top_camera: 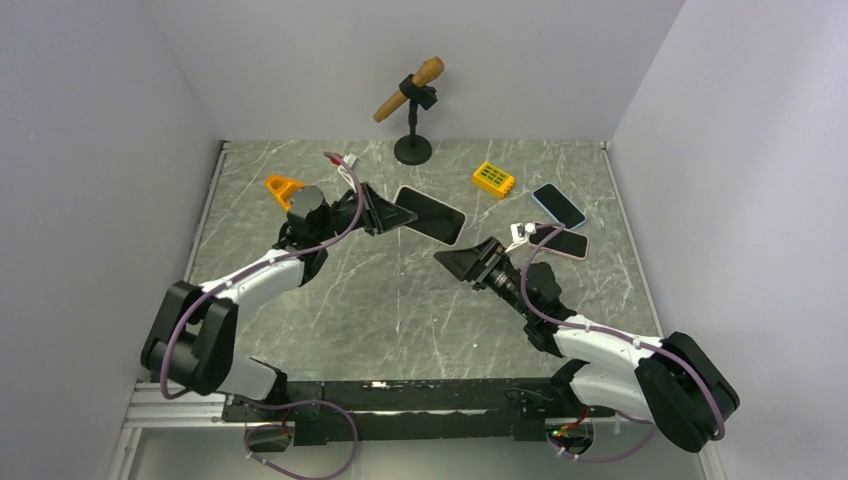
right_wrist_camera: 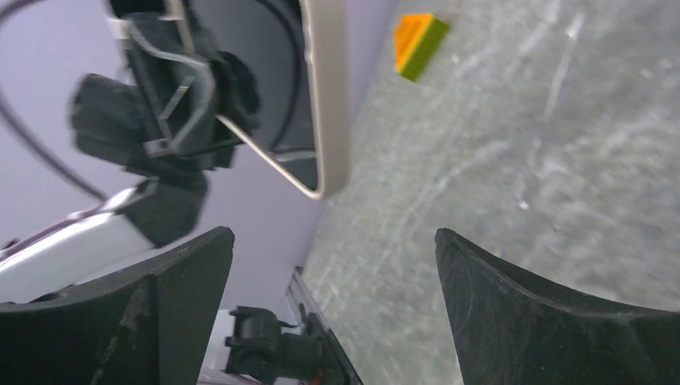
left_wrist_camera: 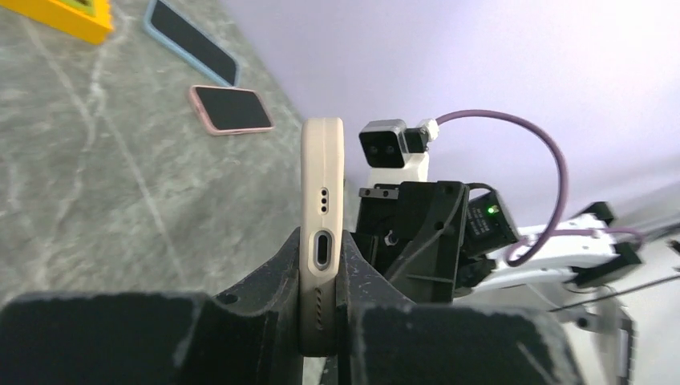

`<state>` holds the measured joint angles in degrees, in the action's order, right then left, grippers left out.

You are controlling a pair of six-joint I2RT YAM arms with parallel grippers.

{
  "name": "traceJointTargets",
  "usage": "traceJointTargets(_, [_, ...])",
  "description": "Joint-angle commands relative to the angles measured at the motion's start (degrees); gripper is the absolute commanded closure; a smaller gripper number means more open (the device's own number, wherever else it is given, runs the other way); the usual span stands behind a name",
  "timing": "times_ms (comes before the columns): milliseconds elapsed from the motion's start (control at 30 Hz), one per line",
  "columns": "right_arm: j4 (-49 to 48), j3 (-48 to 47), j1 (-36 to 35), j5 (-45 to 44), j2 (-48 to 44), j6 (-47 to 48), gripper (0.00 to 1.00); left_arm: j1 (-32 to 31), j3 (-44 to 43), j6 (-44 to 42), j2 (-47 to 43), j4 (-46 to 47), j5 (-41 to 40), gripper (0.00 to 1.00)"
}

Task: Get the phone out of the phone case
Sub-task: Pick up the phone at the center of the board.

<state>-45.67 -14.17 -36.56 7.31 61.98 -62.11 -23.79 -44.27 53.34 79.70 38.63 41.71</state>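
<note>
Nearest the lens in the left wrist view, the left gripper (left_wrist_camera: 321,269) was clamped narrowly on the port end of the phone case (left_wrist_camera: 322,172). The phone (top_camera: 432,217) sat inside it, held up off the table (top_camera: 400,320) left of centre. To its right the right gripper (top_camera: 458,260) stood spread wide, aimed at the free end but apart from it.

The step in hand looked like handing the phone over to the right gripper. Next, I judged, the right gripper had to close on the free end so the left could let go.

The left wrist view showed the beige rim and port. The top view showed the dark screen and the gap. The right wrist view showed one case corner beyond its own open jaws.
</note>
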Motion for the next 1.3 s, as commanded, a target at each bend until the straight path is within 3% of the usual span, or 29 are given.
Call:
traceJointTargets(0, [-18.25, -1.56, 0.13, 2.98, 1.93, -1.82, 0.01, 0.15, -0.93, 13.97, 2.58, 25.56, 6.88, 1.0])
traceJointTargets(133, [-20.04, -4.35, 0.19, 1.94, 4.3, -2.33, 0.05, 0.02, -0.82, 18.56, 5.52, 30.72, 7.79, 1.0])
traceJointTargets(333, [-27.38, -3.92, 0.72, -2.67, 7.03, -4.45, 0.23, -0.7, -1.22, 22.54, 8.42, 34.86, 8.74, 1.0])
traceJointTargets(467, [-26.63, -5.09, 2.11, -1.31, 6.93, -4.07, 0.31, -0.68, -1.57, 23.23, 8.95, 35.29, 9.08, 1.0])
traceJointTargets(600, [-25.08, -5.72, 2.79, -0.49, 5.5, -2.89, 0.61, -1.07, -1.71, 21.68, 8.26, 32.8, 9.19, 1.0])
traceJointTargets(700, [-22.11, -6.56, 3.15, 0.79, 4.17, -1.28, 0.93, -1.28, -2.45, 18.57, 7.37, 27.58, 9.54, 1.0])
traceJointTargets(733, [-20.22, -7.09, 3.49, 2.03, 3.5, -0.39, 1.0, -1.32, -3.06, 16.61, 6.82, 24.25, 9.9, 0.89])
traceJointTargets(767, [-17.16, -7.93, 4.0, 3.68, 2.63, 0.97, 1.0, -1.3, -4.11, 13.3, 6.04, 17.63, 10.18, 0.68])
traceJointTargets(833, [-5.49, -10.35, 5.58, 6.54, -0.75, 6.08, 1.0, -1.26, -8.7, -2.33, 3.43, -5.54, 5.86, 0.4])
traceJointTargets(867, [3.73, -11.68, 6.09, 5.53, -3.11, 9.85, 1.0, -1.26, -11.04, -9.37, 2.1, -19.38, 1.27, 0.3])
traceJointTargets(900, [12.58, -13.25, 6.28, 3.3, -5.79, 13.21, 1.0, -1.26, -13.54, -14.68, 1.39, -28.55, -3.87, 0.25])
traceJointTargets(1000, [36.86, -18.05, 6.93, -2.58, -11.5, 23.27, 1.0, -1.16, -18.77, -22.7, 0.51, -44.26, -14.66, 0.22])
traceJointTargets(1067, [45.87, -21.42, 7.95, -3.45, -12.96, 29.43, 1.0, -1.15, -20.13, -24.85, -0.35, -48.28, -18.82, 0.2])
traceJointTargets(1267, [66.7, -34.06, 10.28, 1.25, -6.22, 40.35, 1.0, -2.93, -21.89, -30.54, -0.52, -47.81, -13.88, 0.2])
